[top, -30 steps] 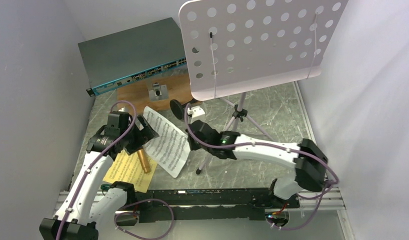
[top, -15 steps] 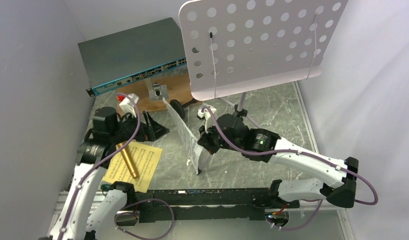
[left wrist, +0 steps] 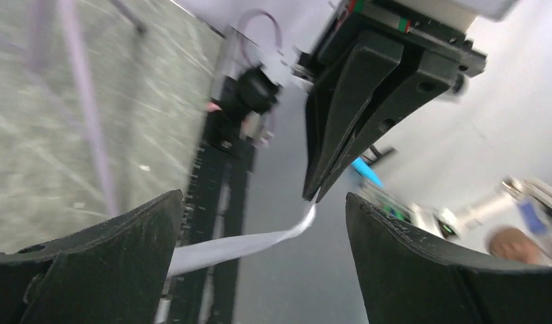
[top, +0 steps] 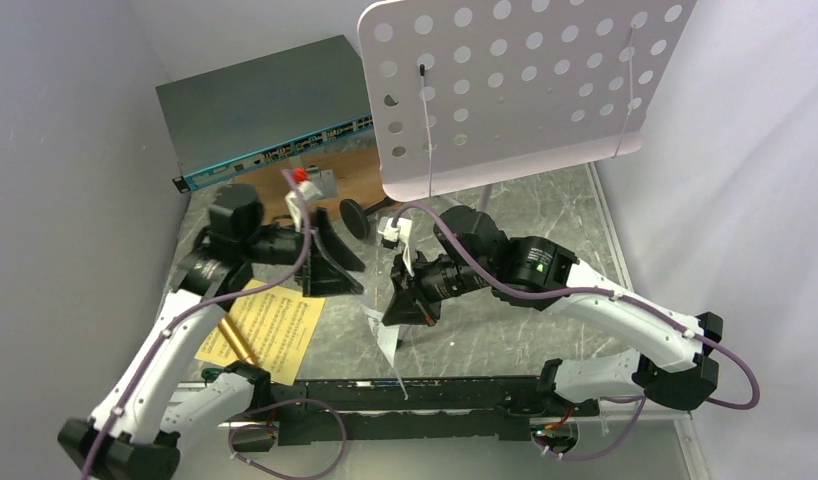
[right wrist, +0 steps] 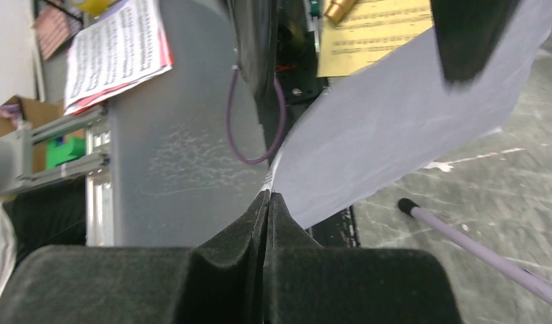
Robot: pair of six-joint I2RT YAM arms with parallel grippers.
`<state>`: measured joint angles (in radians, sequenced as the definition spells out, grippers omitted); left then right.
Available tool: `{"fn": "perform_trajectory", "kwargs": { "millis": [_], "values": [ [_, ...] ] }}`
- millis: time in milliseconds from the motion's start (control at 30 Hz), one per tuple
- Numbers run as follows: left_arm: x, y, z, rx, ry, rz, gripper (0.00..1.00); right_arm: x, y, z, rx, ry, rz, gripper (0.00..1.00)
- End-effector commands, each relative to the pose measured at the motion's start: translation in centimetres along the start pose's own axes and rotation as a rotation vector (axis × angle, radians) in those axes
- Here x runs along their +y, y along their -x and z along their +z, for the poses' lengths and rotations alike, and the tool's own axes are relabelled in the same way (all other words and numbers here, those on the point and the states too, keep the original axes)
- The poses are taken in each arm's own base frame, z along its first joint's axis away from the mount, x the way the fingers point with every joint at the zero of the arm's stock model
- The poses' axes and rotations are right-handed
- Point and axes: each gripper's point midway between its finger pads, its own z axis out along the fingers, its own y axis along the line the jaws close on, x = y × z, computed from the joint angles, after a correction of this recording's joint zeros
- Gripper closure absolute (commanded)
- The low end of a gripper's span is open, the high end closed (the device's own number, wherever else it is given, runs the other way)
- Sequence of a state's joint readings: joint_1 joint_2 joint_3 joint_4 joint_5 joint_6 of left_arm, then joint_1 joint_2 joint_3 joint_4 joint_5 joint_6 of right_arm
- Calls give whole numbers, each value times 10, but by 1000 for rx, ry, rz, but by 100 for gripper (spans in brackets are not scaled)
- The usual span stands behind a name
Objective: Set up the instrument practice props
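Observation:
My right gripper (top: 397,312) is shut on one edge of the white music sheet (top: 386,338), which hangs off the table; the wrist view shows the pinch (right wrist: 267,197) and the sheet (right wrist: 408,128) fanning out. My left gripper (top: 343,270) stands open just left of it, and its wrist view has the sheet (left wrist: 239,248) running between its spread fingers (left wrist: 263,260), not touching them. The yellow music sheet (top: 270,328) lies flat at the near left with the gold microphone (top: 235,342) on it. The lilac music stand (top: 515,90) stands at the back. The black mic stand (top: 353,218) sits beneath it.
A grey network switch (top: 265,110) with a blue front fills the back left. A wooden board (top: 275,195) with a metal block (top: 315,183) lies before it. Tripod legs (top: 505,245) spread over the table's middle. White walls close in on both sides.
My right gripper has lifted the white sheet off the table and turned it on edge. The left arm swung right and up towards it. The microphone has shifted left on the yellow sheet.

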<state>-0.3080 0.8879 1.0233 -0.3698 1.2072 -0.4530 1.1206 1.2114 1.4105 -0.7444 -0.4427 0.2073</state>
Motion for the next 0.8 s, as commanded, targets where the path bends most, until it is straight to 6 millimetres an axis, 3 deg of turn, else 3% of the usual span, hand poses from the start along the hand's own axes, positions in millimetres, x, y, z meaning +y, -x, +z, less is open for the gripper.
{"fn": "perform_trajectory", "kwargs": {
  "millis": [0,300,533,700,767],
  "values": [
    [-42,-28,19,159,-214,41,6,33,10,-10,0,159,-30,100],
    [-60,-71,35,317,-370,-22,20,48,8,-25,3,211,-29,100],
    [-66,-87,33,387,-414,-37,61,52,5,-34,5,215,-22,100],
    [-76,-87,29,387,-468,-30,69,47,1,-33,17,185,-12,100],
    [-81,-86,25,379,-486,-11,78,47,2,-33,8,184,-11,100]
  ]
}}
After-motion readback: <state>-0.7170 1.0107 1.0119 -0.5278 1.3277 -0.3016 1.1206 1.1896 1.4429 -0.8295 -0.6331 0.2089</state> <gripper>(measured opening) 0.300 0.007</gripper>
